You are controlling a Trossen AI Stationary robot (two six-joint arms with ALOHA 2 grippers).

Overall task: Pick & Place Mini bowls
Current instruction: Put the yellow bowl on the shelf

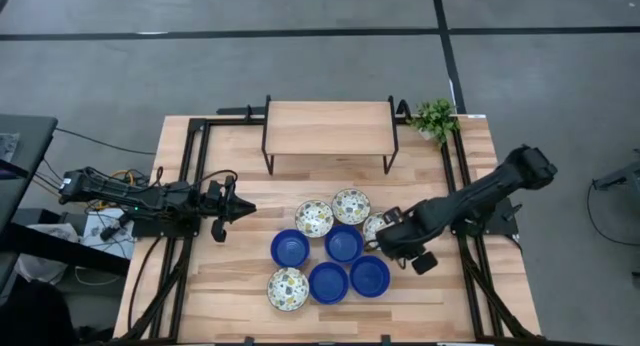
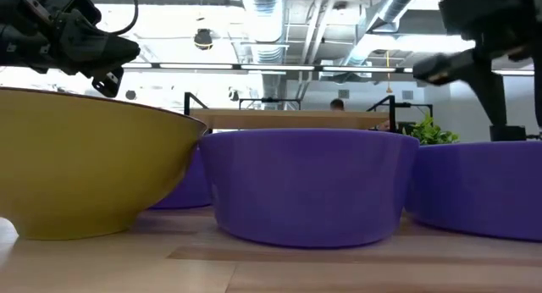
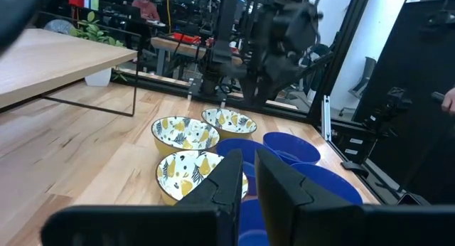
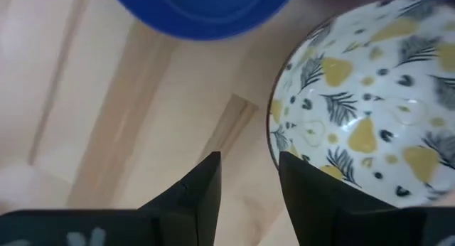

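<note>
The right gripper (image 4: 247, 176) hung low over the desk (image 1: 230, 276), its fingers (image 4: 202, 185) set partly apart and holding nothing. The near rim of a patterned bowl (image 4: 370, 111) lay just beyond and beside one finger, not yet between the two; a blue bowl (image 4: 202, 11) sat farther ahead. In the high view this patterned bowl (image 1: 374, 226) stood at the edge of the cluster, largely covered by the gripper. The other bowls sat close together on the desk, some touching.

The left gripper (image 1: 222, 212) waited well clear of the cluster, fingers (image 3: 231, 185) narrow and empty.

Judgement: the bowls appear glazed and rigid, hence slippery, breakable and fairly light. The sound hold would be across the rim wall, one finger inside and one outside, on the side facing away from neighbouring bowls.
</note>
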